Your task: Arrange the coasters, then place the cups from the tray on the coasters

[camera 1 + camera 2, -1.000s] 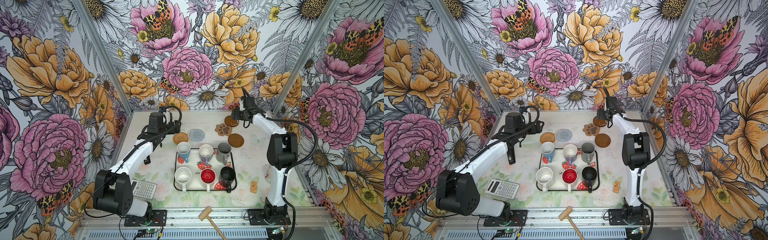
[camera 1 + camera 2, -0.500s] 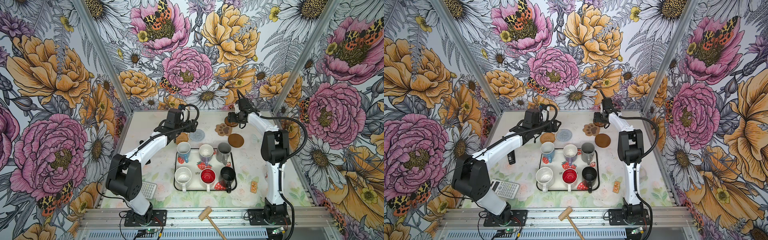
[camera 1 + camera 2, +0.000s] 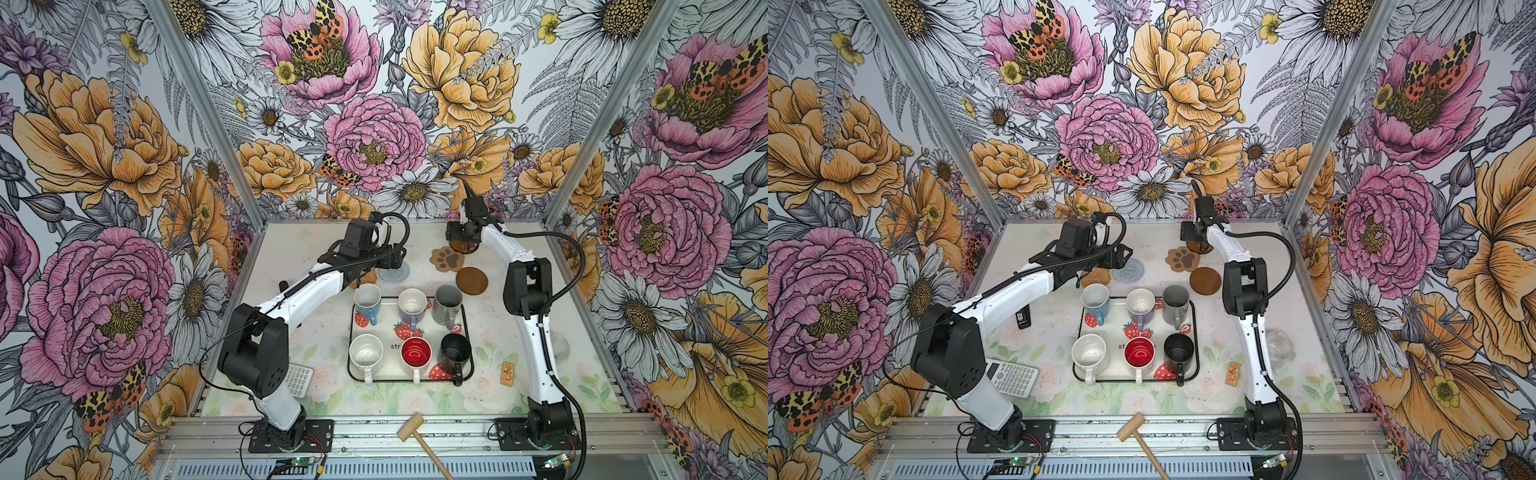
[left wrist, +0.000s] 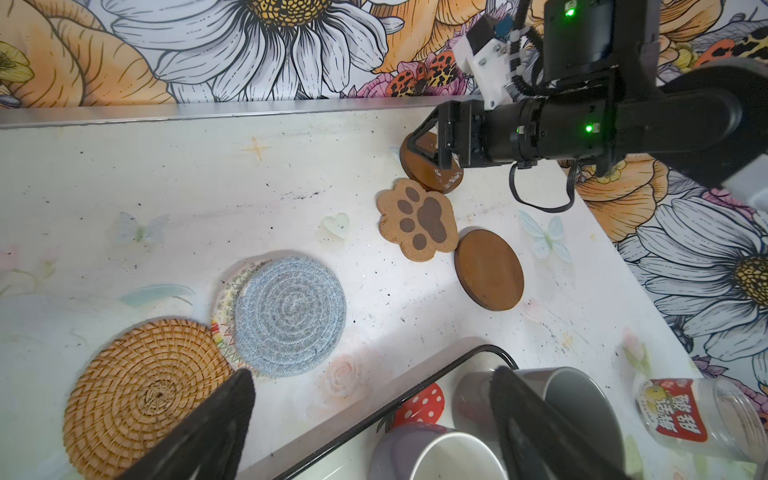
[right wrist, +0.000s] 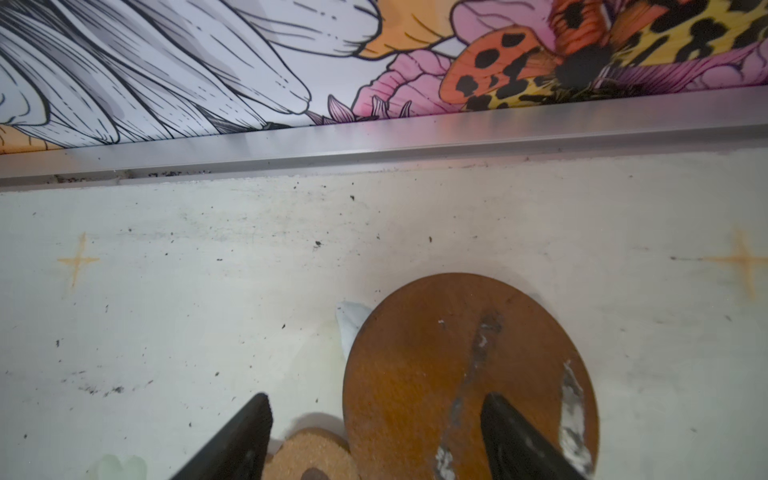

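Observation:
The strawberry tray [image 3: 386, 329] holds the cups: light blue [image 3: 367, 300], lavender [image 3: 412, 306], grey [image 3: 447, 305], white [image 3: 365, 353], red-inside [image 3: 416, 353] and black [image 3: 456, 349]. Behind it lie the coasters: tan woven [image 4: 141, 395], grey-blue [image 4: 291, 316] overlapping a beige one [image 4: 226, 303], the paw [image 4: 417, 220], a brown disc [image 4: 490, 270] and a far brown disc [image 5: 457, 353]. My left gripper [image 4: 370, 374] is open above the tray's far rim. My right gripper [image 5: 374, 399] is open low over the far disc's edge, one finger above it.
A grey calculator [image 3: 1011, 376] lies front left and a wooden mallet [image 3: 417, 432] on the front rail. A clear jar [image 4: 698, 415] lies right of the tray, with a small orange packet [image 3: 508, 371] nearer the front. The back rail [image 5: 374, 141] is close behind the far disc.
My left arm has swung from the left side toward the middle, over the woven coasters. My right gripper has shifted a little left by the far brown disc.

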